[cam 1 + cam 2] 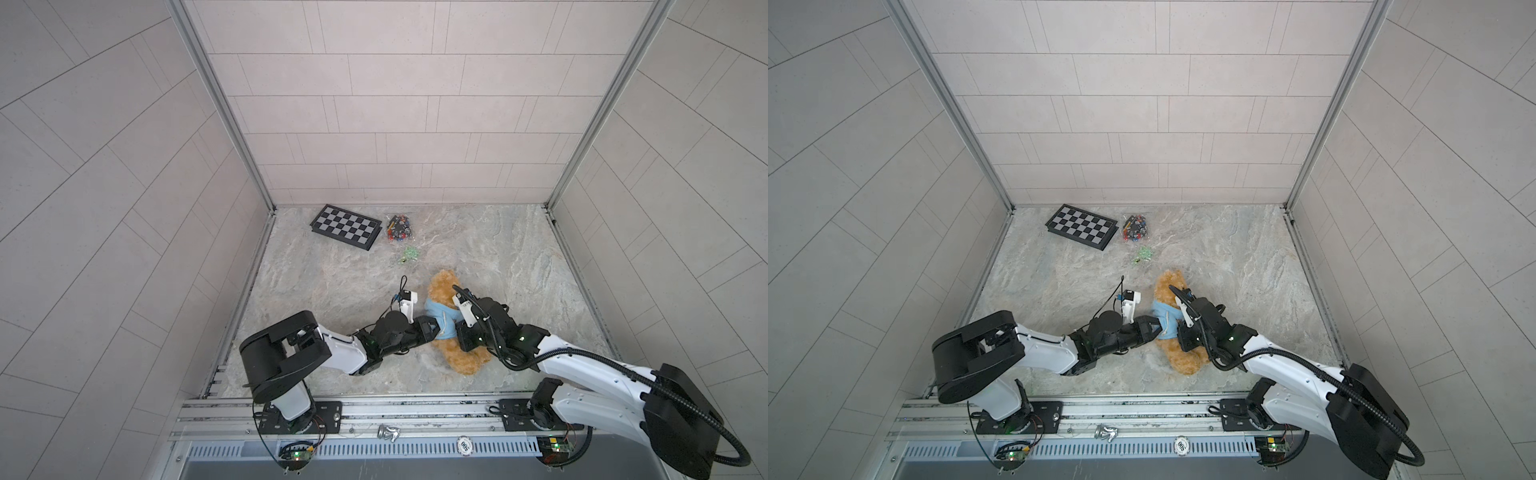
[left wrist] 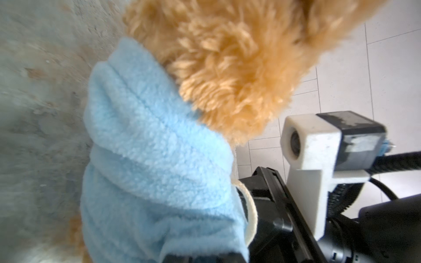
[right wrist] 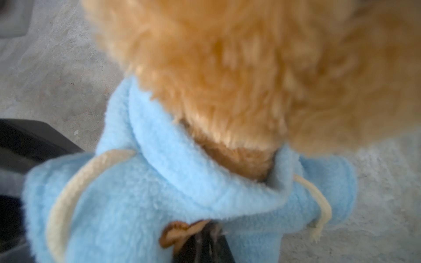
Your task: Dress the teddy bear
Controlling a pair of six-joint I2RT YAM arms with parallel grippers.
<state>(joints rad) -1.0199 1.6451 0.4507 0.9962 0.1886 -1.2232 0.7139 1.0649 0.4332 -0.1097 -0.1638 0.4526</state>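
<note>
The golden-brown teddy bear (image 1: 442, 291) (image 1: 1169, 286) lies on the stone table with its head toward the back wall. A light blue hoodie (image 1: 440, 318) (image 1: 1165, 318) is bunched round its neck and chest. My left gripper (image 1: 432, 328) (image 1: 1154, 326) meets the hoodie from the left; in the left wrist view the hoodie (image 2: 155, 148) runs down to its jaws, which show at the bottom. From the right, my right gripper (image 1: 459, 332) (image 1: 1179, 332) (image 3: 205, 246) is shut on the hoodie's (image 3: 159, 182) front edge beside a brown patch (image 3: 177, 232). Fur of the bear (image 2: 227, 57) (image 3: 250, 68) fills much of the top of both wrist views.
A folded chessboard (image 1: 346, 226) (image 1: 1081, 227) lies at the back left. Beside it sits a clear bag of small pieces (image 1: 400, 228) (image 1: 1135, 227), with some green bits (image 1: 409, 253) nearer the bear. The enclosure walls stand on three sides.
</note>
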